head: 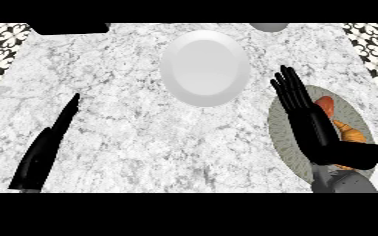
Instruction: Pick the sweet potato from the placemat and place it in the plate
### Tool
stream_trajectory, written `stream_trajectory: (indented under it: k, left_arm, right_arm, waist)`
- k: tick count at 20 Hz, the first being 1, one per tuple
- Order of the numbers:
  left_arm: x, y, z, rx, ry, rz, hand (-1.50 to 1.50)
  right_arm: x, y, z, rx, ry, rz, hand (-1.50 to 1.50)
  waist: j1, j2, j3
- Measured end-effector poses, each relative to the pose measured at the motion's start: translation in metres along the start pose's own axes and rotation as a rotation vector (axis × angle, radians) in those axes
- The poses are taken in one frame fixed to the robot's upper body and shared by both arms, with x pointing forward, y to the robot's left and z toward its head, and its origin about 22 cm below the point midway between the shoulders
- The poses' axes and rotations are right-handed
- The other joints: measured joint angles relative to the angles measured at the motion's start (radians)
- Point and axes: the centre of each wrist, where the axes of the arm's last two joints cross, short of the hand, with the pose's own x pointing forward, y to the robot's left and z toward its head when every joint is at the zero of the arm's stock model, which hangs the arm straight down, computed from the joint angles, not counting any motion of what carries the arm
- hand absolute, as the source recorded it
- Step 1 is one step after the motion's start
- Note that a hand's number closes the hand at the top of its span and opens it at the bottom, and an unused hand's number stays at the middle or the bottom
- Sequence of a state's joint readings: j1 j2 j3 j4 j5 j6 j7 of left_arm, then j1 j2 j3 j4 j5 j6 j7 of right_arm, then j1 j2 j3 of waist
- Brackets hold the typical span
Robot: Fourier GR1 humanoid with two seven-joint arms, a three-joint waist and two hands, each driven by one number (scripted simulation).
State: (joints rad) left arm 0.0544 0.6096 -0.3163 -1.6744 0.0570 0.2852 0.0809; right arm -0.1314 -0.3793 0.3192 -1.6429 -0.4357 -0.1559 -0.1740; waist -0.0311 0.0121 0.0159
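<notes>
Grey and white marble is covering the whole worktop [148, 130], and no words or labels are showing anywhere on it. Near the middle, a little toward 12 o'clock, a white plate [204, 67] is sitting with nothing on it.

Over at 4 o'clock a round grey placemat [284, 130] is lying close to the edge. The sweet potato [326, 105] is resting on it, orange-red, just past the far side of the right hand [310, 122]. A second orange thing [350, 132] is lying next to it on the placemat; I cannot tell what it is, because the hand is hiding part of it.

The right hand is hanging over the placemat with its fingers [289, 87] straight and close together, pointing toward 11 o'clock. The thumb [354, 155] is sticking out to the side toward 3 o'clock. The hand is holding nothing. I cannot tell if it is touching the sweet potato.

The left hand [44, 150] is showing at 8 o'clock, seen edge-on, fingers straight and pointing toward 1 o'clock. It is holding nothing too.

At the top edge a dark shape [70, 28] is sitting at 10 o'clock and a grey rounded thing [269, 27] at 1 o'clock. Black and white patterned strips [13, 40] are showing at both far corners.
</notes>
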Motion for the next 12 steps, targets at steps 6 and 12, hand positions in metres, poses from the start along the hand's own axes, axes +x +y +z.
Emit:
stream_trajectory:
  k: [6, 12]
  left_arm:
    - [-0.007, -0.018, -0.009, 0.082, 0.105, 0.155, 0.0]
    - [-0.013, -0.031, -0.008, 0.111, 0.189, 0.268, 0.0]
  right_arm:
    - [0.02, -0.078, -0.002, -0.188, 0.012, -0.023, 1.5]
    - [0.03, -0.156, 0.033, -0.357, 0.141, 0.665, 1.5]
  waist:
    - [0.013, -0.006, -0.012]
    - [0.006, 0.005, -0.028]
